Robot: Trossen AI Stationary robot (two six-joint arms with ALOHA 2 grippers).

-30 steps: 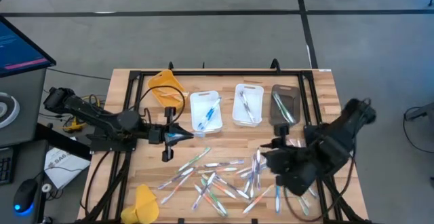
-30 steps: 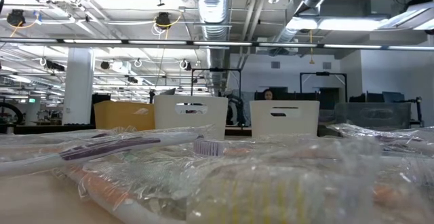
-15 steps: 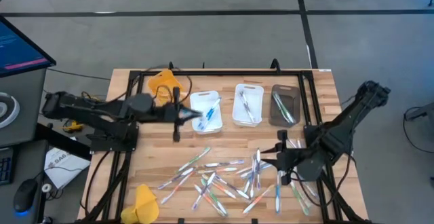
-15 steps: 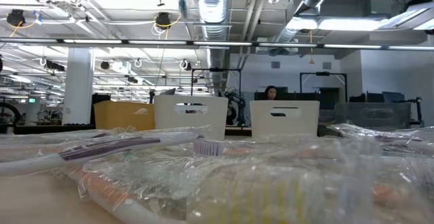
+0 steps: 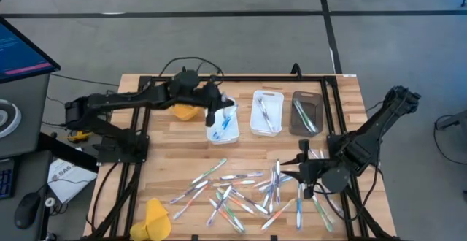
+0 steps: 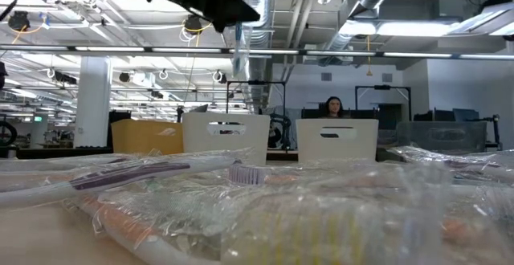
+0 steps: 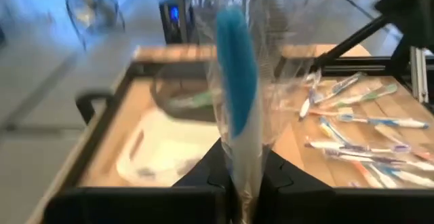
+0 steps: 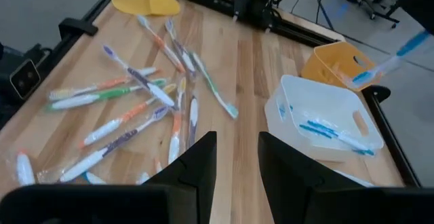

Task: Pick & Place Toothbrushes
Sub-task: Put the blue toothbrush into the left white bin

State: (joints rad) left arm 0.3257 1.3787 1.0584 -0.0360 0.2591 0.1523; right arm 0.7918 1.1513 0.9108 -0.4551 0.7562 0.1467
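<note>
The left end effector (image 5: 212,114), pinching a blue toothbrush (image 7: 235,108), has moved over the white tray (image 5: 222,129).

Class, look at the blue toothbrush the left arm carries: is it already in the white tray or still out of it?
Out. The left gripper jaws are shut on the blue toothbrush, holding it above the white tray, which already contains blue brushes.

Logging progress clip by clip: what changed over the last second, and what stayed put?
The left end effector, shut on a blue toothbrush, carried it from the table's middle toward the far side and now holds it above the left white tray. The right arm sank toward the loose toothbrushes; the right end effector now hangs over their right edge. The trays and the loose pile did not move.
</note>
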